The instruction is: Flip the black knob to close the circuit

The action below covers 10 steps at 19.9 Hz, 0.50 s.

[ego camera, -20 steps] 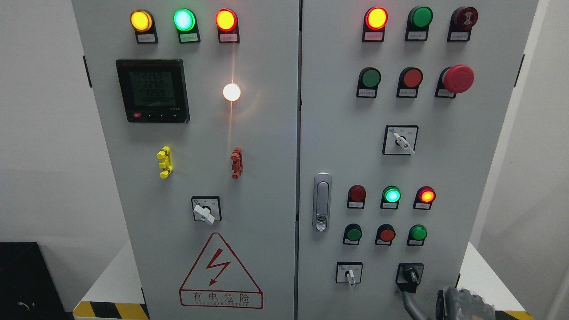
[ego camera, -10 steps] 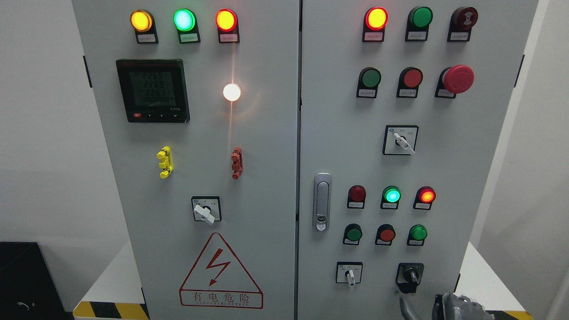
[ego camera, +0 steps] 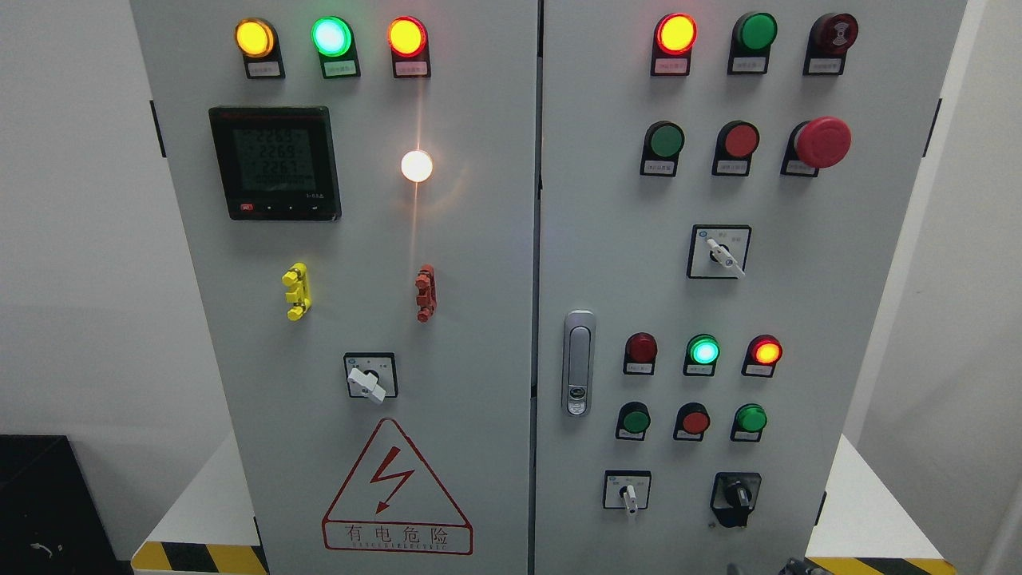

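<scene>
Head view: grey cabinet (ego camera: 447,263) w/ two doors fills the frame. The black knob (ego camera: 735,497) sits low on the right door, in the bottom row, right of a small white switch (ego camera: 628,495) and below a row of three buttons. Its handle looks close to vertical, maybe a touch off; can't read the position labels, so can't tell from the knob alone if the circuit is closed. Just above, three lamps: left one dark red (ego camera: 641,348), middle lit green (ego camera: 704,350), right lit red-orange (ego camera: 766,351). Nothing touches the knob.

Hands: only a dark sliver at the bottom edge, below and right of the knob, prob. part of the right hand (ego camera: 798,568). Too little shows to say if it's released, clenched or holding anything, so can't tell. Left arm not in frame at all.

Step, as I judge it: hand is well clear of the knob, so either pre-reach or the flip is done, and the frame doesn't settle which. If not done, next move calls for the right hand to rise to the knob, pinch the narrow handle from both sides and rotate it to the closed mark, w/o bumping the white switch beside it or the green button (ego camera: 750,418) above. Small handle, flush panel, so approach needs to be square-on and the grip firm before any twist
</scene>
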Motion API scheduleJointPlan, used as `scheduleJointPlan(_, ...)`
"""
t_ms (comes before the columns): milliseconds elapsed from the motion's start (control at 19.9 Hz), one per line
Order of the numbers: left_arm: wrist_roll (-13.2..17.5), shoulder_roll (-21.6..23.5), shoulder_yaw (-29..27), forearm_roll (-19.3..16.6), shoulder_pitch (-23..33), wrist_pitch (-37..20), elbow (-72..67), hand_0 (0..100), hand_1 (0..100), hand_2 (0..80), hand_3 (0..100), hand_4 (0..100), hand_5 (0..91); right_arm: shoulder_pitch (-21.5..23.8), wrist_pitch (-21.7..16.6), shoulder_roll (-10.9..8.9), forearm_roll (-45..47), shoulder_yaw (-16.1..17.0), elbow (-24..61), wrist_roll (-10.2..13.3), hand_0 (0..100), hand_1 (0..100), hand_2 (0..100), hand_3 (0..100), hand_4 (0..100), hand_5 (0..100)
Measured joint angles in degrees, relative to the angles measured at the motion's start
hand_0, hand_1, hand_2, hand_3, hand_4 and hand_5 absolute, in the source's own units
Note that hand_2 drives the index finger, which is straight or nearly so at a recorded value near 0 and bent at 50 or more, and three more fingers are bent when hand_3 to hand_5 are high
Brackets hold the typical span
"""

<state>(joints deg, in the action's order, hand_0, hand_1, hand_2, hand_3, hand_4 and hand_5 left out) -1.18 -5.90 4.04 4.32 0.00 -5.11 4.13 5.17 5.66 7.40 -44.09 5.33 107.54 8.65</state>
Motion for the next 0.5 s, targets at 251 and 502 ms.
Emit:
scheduleJointPlan(251, 0.00, 0.00, 0.00, 0.00, 0.00, 0.00, 0.00, 12, 56, 0.0, 0, 0, 0.0, 4.79, -6.68, -0.12, 8.65, -0.62, 2.35, 1.71, 0, 8, 36, 55, 54, 50)
scheduleJointPlan(502, 0.00, 0.00, 0.00, 0.00, 0.00, 0.00, 0.00, 12, 56, 0.0, 0, 0, 0.0, 8.55, -7.88, -0.21, 22.60, -1.21, 5.20, 0.85, 0, 7, 24, 41, 37, 32)
